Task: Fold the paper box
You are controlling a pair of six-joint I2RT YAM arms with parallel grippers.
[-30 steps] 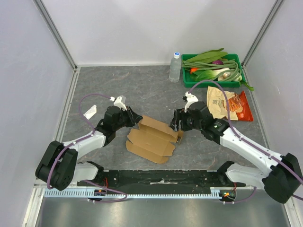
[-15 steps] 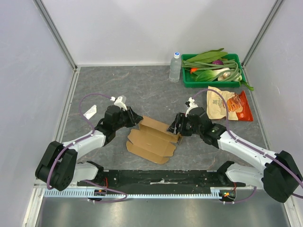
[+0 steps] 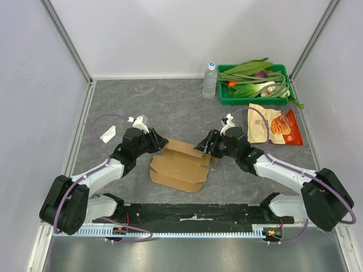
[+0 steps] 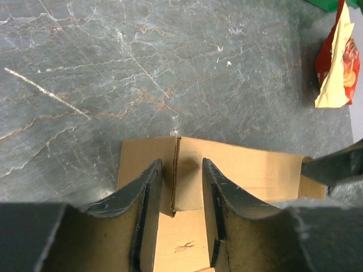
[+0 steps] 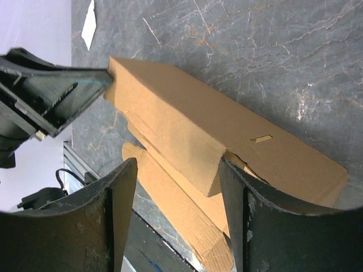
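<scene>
At the table's (image 3: 170,102) middle, a little toward six o'clock, we have the paper box (image 3: 180,165) lying low on the grey top. It is half formed: brown panels stacked in steps, the lowest flaps spread flat toward six o'clock and one long panel raised along its twelve o'clock side.

We see the left gripper (image 4: 181,164) at the box's ten o'clock corner. Its jaws are parted and sit astride a seam in the raised panel, with clear space either side of that seam, so nothing is pinched.

Over at the box's two o'clock end we find the right gripper (image 5: 178,164), jaws spread wide on either side of the folded panel. Whether the pads press the cardboard, we cannot tell.

Out at nine o'clock a white paper scrap (image 3: 108,134) lies apart from the box. Toward two o'clock a snack bag (image 3: 272,124) lies flat. At one o'clock a green tray (image 3: 227,101) holds vegetables, with a water bottle (image 3: 210,80) upright just beside it.
</scene>
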